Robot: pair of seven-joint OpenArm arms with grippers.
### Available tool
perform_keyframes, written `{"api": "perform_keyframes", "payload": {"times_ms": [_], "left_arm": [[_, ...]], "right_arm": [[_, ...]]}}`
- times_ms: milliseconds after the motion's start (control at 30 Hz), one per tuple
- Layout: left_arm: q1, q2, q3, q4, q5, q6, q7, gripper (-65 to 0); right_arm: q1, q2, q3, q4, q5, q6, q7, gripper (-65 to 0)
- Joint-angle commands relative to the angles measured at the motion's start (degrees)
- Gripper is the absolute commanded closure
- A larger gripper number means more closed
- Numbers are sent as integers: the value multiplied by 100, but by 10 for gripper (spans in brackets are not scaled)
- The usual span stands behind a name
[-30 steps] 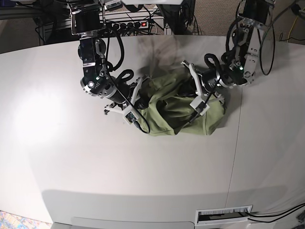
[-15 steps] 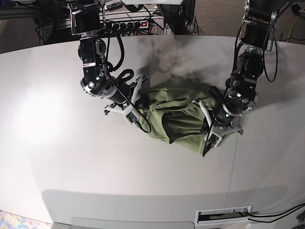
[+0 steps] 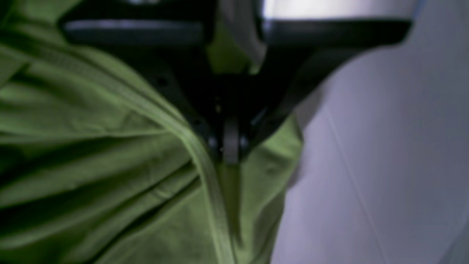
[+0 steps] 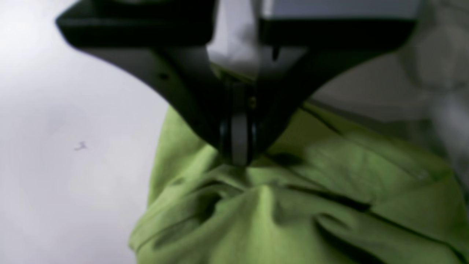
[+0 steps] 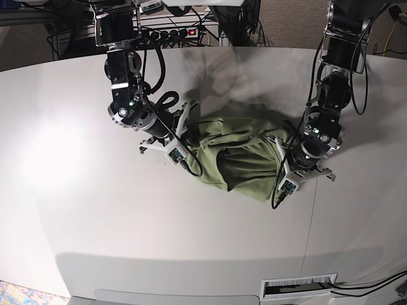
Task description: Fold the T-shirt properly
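Note:
The olive-green T-shirt (image 5: 241, 149) lies crumpled in the middle of the white table (image 5: 95, 210), stretched between both arms. My left gripper (image 5: 278, 181), on the right of the base view, is shut on the shirt's right edge; in the left wrist view (image 3: 229, 154) its closed tips pinch a seam of the cloth (image 3: 110, 165). My right gripper (image 5: 183, 141), on the left of the base view, is shut on the shirt's left edge; in the right wrist view (image 4: 237, 156) its tips bite a bunched fold of the fabric (image 4: 293, 212).
A seam in the table (image 5: 313, 210) runs down just right of the left gripper. Cables and a power strip (image 5: 178, 30) sit behind the table's far edge. A slot with a label (image 5: 299, 286) sits at the table's near edge.
The left arm swung from the shirt's upper right down toward the near right, dragging the cloth with it, and is still moving. The right arm has stayed in place.

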Motion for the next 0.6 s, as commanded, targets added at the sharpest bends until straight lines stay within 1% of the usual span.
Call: {"api": "perform_keyframes", "payload": {"times_ms": [0, 167, 267, 400, 500, 567], "left_arm": [[-125, -153, -44, 155, 61, 46, -90, 0], [-96, -474, -44, 184, 37, 70, -92, 0], [-59, -612, -44, 184, -11, 245, -68, 0], [-63, -713, -44, 216, -356, 236, 144, 0], [-61, -713, -44, 295, -444, 236, 339, 0], [-61, -710, -44, 326, -466, 236, 361, 0]], "right_arm": [[157, 20, 13, 46, -107, -33, 68, 0], [448, 13, 11, 46, -114, -37, 105, 0], [599, -68, 11, 44, -116, -70, 138, 0], [739, -315, 11, -136, -153, -72, 262, 0], [927, -538, 11, -649, -503, -74, 396, 0], [1075, -675, 11, -1067, -625, -76, 481, 0]]}}
